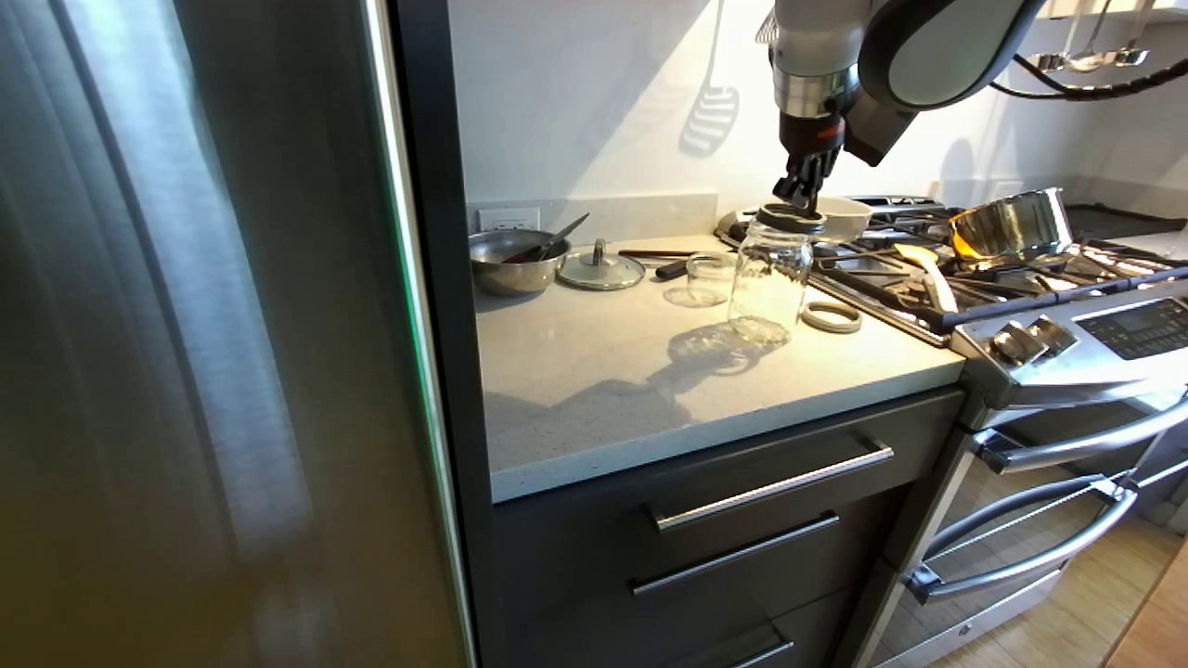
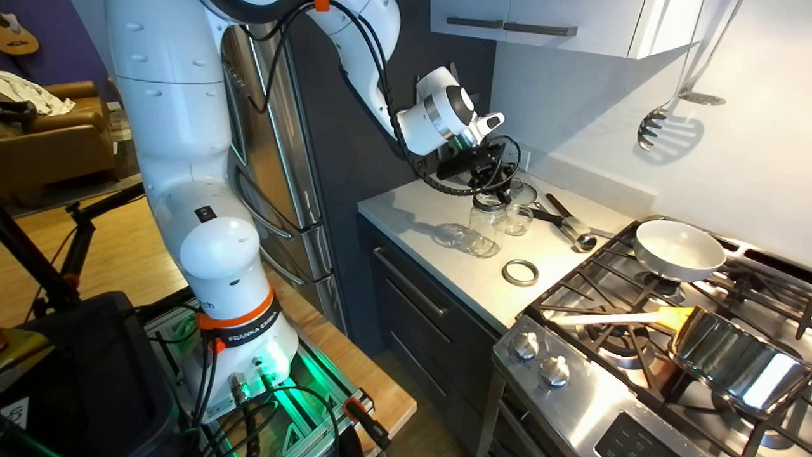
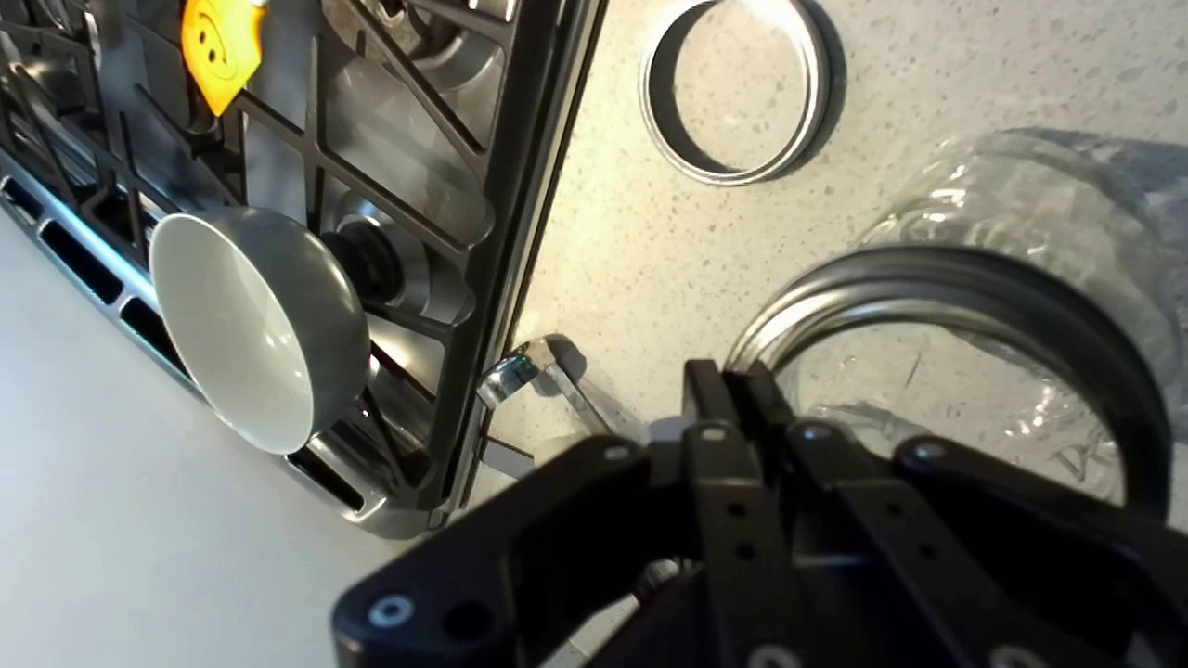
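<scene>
My gripper (image 3: 730, 378) reaches down to the mouth of a tall clear glass jar (image 1: 766, 278). A dark metal band (image 3: 937, 269) circles the jar's mouth, and its edge runs between my nearly closed fingertips (image 3: 707, 376). In both exterior views the gripper (image 1: 809, 206) meets the right side of that band at the jar's top. The jar leans slightly; whether its base rests fully on the counter I cannot tell. A loose metal ring (image 3: 664, 102) lies flat on the counter beside it. Close by stands a smaller glass jar (image 2: 519, 222).
A gas stove (image 1: 1030, 301) adjoins the counter, bearing a white bowl (image 2: 679, 251), a tilted steel pot (image 2: 745, 362) and a yellow-ended spatula (image 1: 928, 274). Toward the wall lie a metal bowl (image 1: 515, 276), a glass lid (image 1: 601, 271) and a measuring cup (image 3: 515, 373).
</scene>
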